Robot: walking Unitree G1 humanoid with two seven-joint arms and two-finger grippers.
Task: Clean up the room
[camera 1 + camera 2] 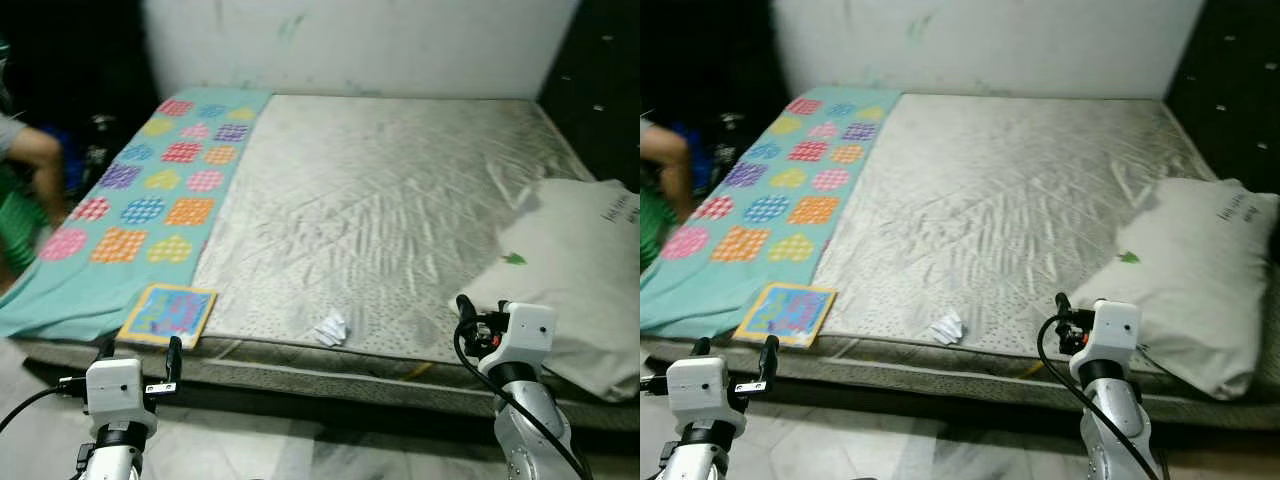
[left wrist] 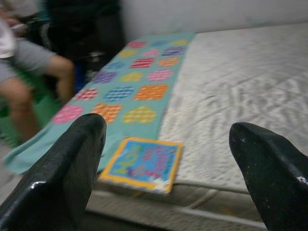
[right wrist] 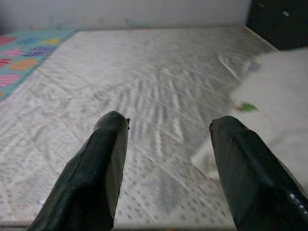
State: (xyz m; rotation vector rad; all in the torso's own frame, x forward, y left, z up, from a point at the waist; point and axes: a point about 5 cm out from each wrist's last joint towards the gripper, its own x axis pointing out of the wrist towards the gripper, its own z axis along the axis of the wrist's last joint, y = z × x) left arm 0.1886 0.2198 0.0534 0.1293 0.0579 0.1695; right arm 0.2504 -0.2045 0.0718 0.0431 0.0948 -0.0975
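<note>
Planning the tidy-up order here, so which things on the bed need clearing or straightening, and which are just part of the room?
To tidy:
crumpled paper near the front edge
book at the blanket's end
blanket along the left side
pillow hanging off the right corner

Just there:
mattress
wall
a person's leg beside the bed

Head cameras look down over the bare grey quilted mattress (image 1: 380, 210)
Both wrist cameras face low across the same mattress
</note>
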